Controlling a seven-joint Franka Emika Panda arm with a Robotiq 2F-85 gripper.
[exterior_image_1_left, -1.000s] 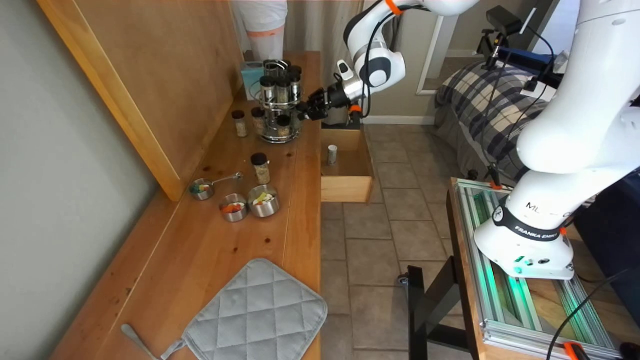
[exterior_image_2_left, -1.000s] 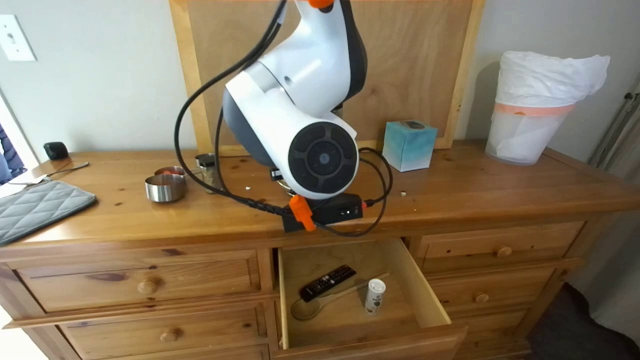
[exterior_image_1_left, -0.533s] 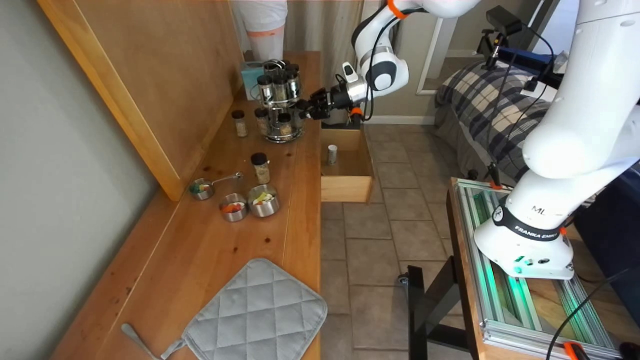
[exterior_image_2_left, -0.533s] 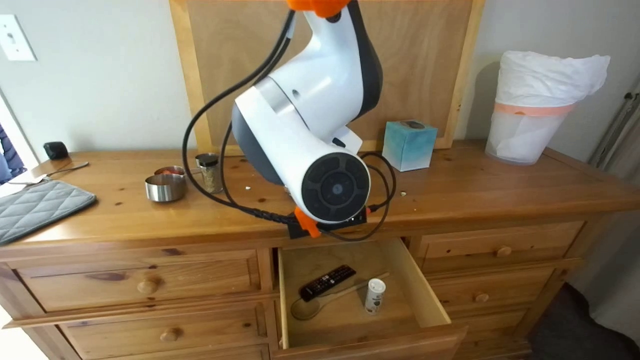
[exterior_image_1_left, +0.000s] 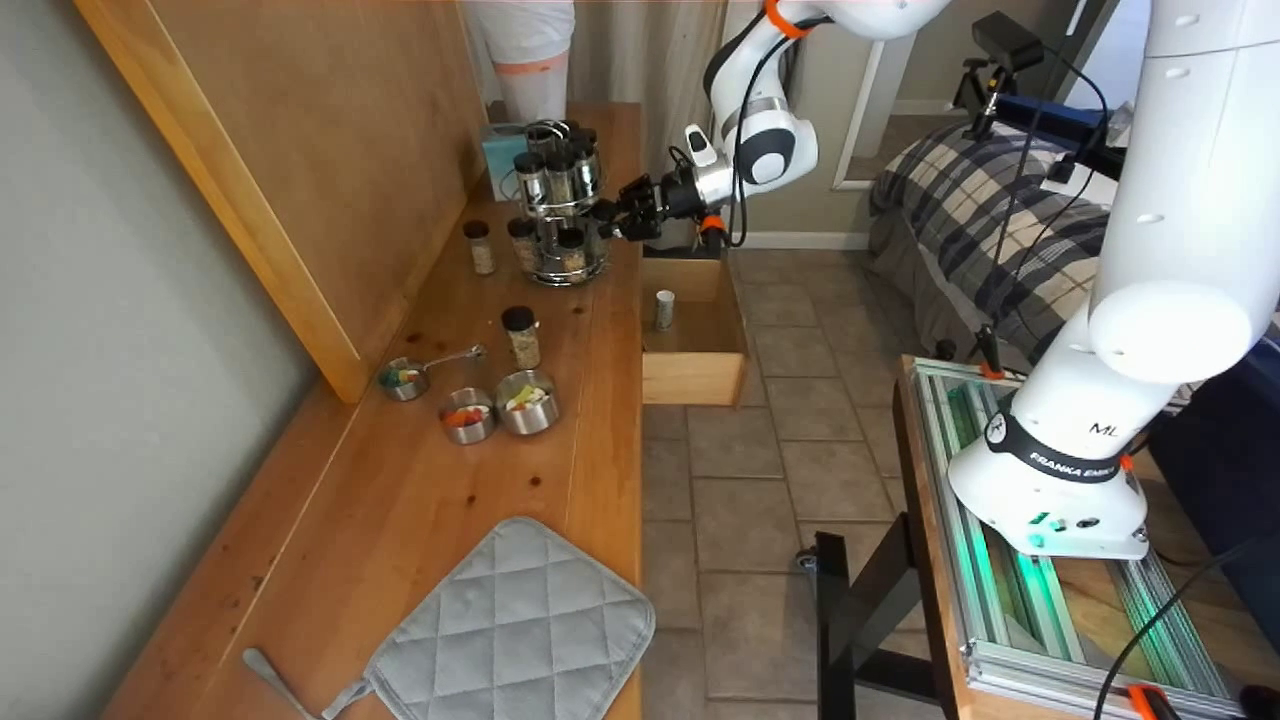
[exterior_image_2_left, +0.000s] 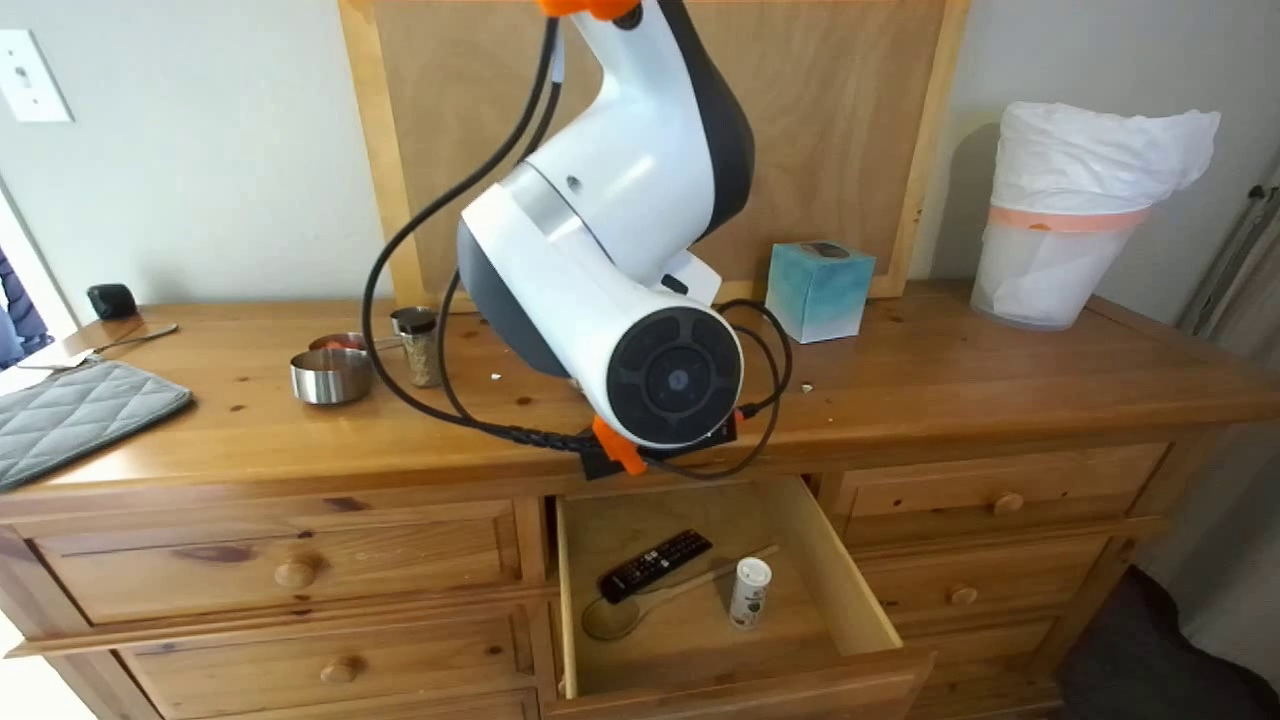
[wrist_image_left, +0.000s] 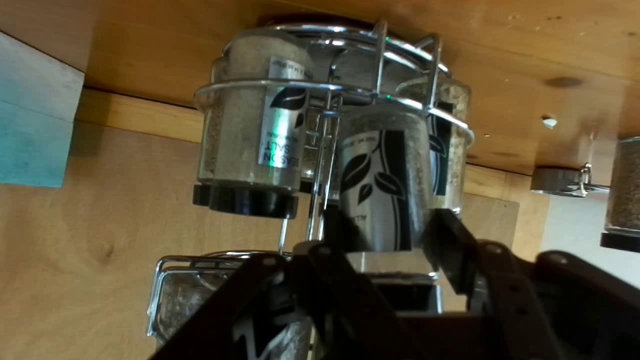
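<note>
In the wrist view, which stands upside down, my gripper (wrist_image_left: 387, 225) has its fingers on both sides of a glass spice jar (wrist_image_left: 372, 180) with a silver and black leaf label, the pads against it. The jar's base seems to stand just above the lower ring of the chrome rack (wrist_image_left: 322, 190). Beside it a season salt jar (wrist_image_left: 255, 135) sits in the same tier. An exterior view has the gripper (exterior_image_1_left: 608, 218) at the side of the spice rack (exterior_image_1_left: 560, 281); the held jar is hard to make out there. The arm (exterior_image_2_left: 640, 180) hides rack and gripper in an exterior view.
Two loose jars, one beside the rack (exterior_image_1_left: 480, 252) and another jar (exterior_image_1_left: 522, 340) near metal cups (exterior_image_1_left: 527, 410), stand on the dresser. Below, an open drawer (exterior_image_2_left: 850, 600) holds a remote (exterior_image_2_left: 655, 565), a spoon and a white shaker (exterior_image_2_left: 749, 595). A tissue box (exterior_image_2_left: 820, 290) stands behind.
The forearm has shifted right and lower in an exterior view, mostly in the first half second. The rack's jars have moved slightly, as if the rack turned a little. The gripper stays at the rack.
</note>
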